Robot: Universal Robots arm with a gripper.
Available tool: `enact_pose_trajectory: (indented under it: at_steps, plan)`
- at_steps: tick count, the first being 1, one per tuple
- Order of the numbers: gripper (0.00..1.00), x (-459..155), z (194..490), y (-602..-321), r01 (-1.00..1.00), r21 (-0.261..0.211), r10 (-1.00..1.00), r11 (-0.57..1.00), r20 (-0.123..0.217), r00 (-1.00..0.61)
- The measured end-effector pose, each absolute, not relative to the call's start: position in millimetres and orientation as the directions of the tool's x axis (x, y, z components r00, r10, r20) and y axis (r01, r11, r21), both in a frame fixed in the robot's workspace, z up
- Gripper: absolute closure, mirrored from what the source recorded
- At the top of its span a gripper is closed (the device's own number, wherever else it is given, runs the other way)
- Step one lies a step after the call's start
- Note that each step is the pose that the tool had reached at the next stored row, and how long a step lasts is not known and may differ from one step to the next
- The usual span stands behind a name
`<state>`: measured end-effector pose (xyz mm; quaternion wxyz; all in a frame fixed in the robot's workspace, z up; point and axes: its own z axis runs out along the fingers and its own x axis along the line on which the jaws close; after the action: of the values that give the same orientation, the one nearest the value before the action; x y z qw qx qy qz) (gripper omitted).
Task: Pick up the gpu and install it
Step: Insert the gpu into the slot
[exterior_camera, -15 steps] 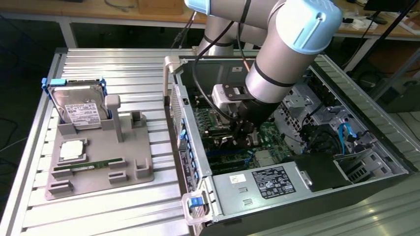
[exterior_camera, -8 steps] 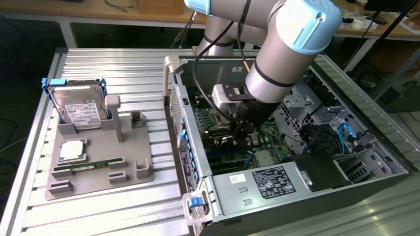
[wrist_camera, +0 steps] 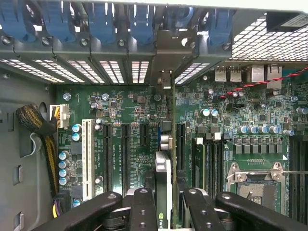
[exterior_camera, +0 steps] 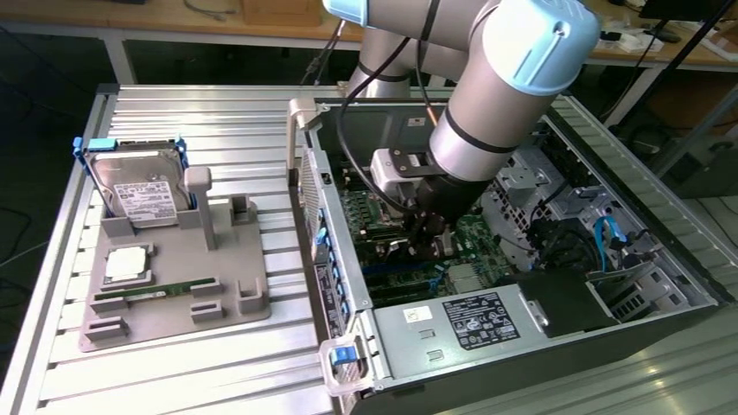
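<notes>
Where the claw [wrist_camera: 166,204] dips into the open computer case [exterior_camera: 346,285], its black fingers [wrist_camera: 144,209] are closed on the gpu [wrist_camera: 163,168]. The card stands on edge between them above the green motherboard [wrist_camera: 120,115], its far end close to the blue-latched rear slots [wrist_camera: 101,24]; whether it is seated, I cannot tell. In the exterior view a grey tray [exterior_camera: 173,328] lies at nine o'clock from the case on the worktop [exterior_camera: 207,380], with a hard drive [exterior_camera: 138,190] at its eleven o'clock corner.
</notes>
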<state>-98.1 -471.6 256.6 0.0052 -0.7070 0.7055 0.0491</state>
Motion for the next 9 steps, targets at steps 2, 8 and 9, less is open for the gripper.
enact_pose_trajectory:
  at_steps: [2,8,9]
  plan:
    - [0.73,-98.2,256.6,-471.6,-0.998,0.062,-0.997,-0.004,-0.077,0.000]
    - [0.73,-90.7,255.9,-471.6,-0.997,0.072,-0.997,-0.004,-0.077,-0.002]
    - [0.73,-89.4,255.8,-471.5,-0.997,0.073,-0.997,-0.003,-0.077,-0.003]
